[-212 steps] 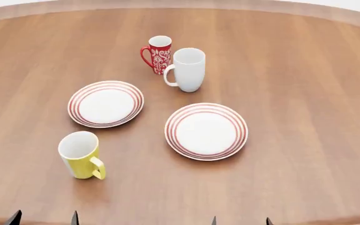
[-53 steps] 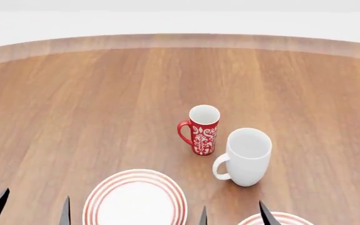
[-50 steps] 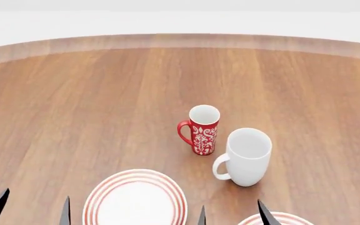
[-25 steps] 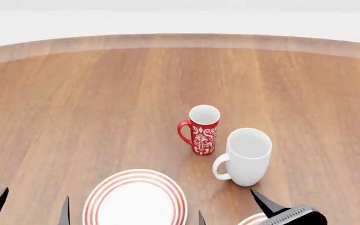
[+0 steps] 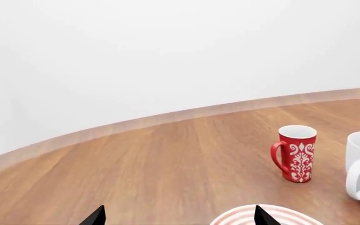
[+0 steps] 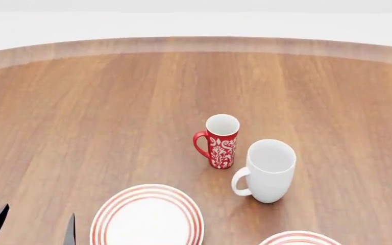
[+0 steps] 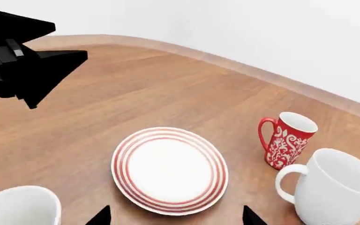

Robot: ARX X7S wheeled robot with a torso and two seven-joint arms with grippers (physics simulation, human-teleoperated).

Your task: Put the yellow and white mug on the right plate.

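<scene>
The left pincer [image 6: 32, 230] sits at the bottom left of the head view. It is spread wide and holds nothing. The right pincer [image 7: 175, 216] is wide apart and empty too. The right plate [image 6: 298, 238] peeks in at the head view's bottom edge. A white cup rim [image 7: 17, 204] shows in the right wrist view's lower left corner. I cannot tell if it is the yellow and white mug.

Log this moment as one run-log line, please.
left pincer: open, empty | right pincer: open, empty | yellow and white mug: outside head view, not held | right plate: only rim visible
</scene>
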